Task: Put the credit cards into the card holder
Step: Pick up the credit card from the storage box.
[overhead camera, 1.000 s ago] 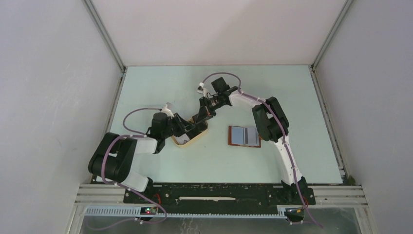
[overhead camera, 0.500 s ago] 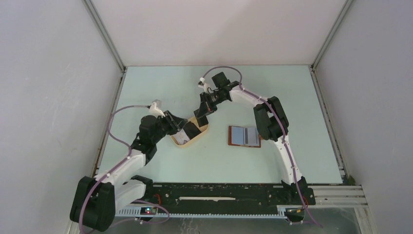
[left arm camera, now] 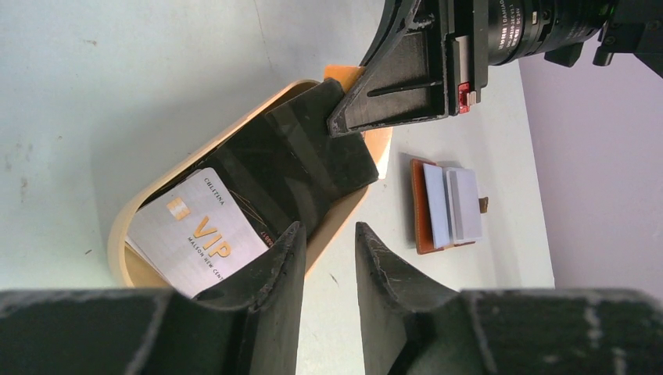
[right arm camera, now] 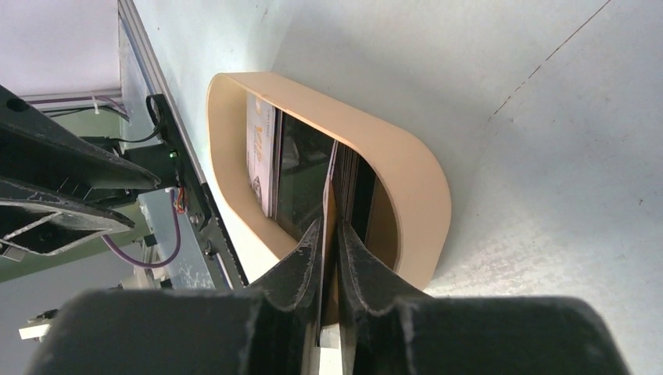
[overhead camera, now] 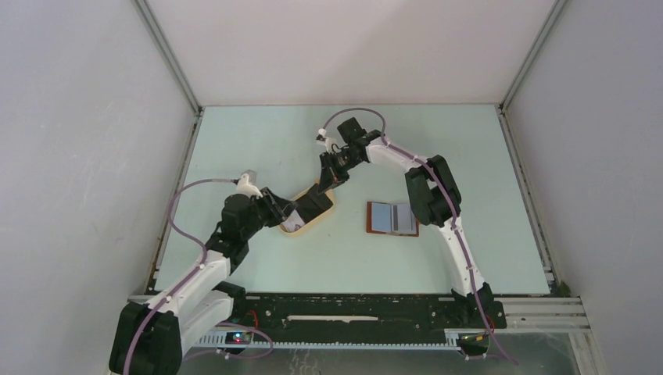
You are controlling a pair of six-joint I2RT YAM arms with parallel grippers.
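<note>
The card holder [overhead camera: 392,218], a reddish-brown wallet, lies open on the table with two white cards in its slots; it also shows in the left wrist view [left arm camera: 422,211]. More credit cards sit in the beige oval tray [overhead camera: 291,229]: a white VIP card [left arm camera: 195,234] and black cards [left arm camera: 289,164]. My right gripper [overhead camera: 324,187] reaches into the tray's far end and is shut on the edge of an orange card [right arm camera: 329,199], which also shows in the left wrist view [left arm camera: 344,73]. My left gripper [left arm camera: 328,230] is open and empty, hovering at the tray's near rim.
The tray's rim [right arm camera: 406,172] curves round the right gripper's fingertips. Both arms crowd over the tray at centre left. The enclosure walls stand on the left, right and far sides of the pale table.
My left arm has stretched out and its gripper has drawn back from inside the tray to its rim. The right gripper has shifted slightly toward the far side, still over the tray.
</note>
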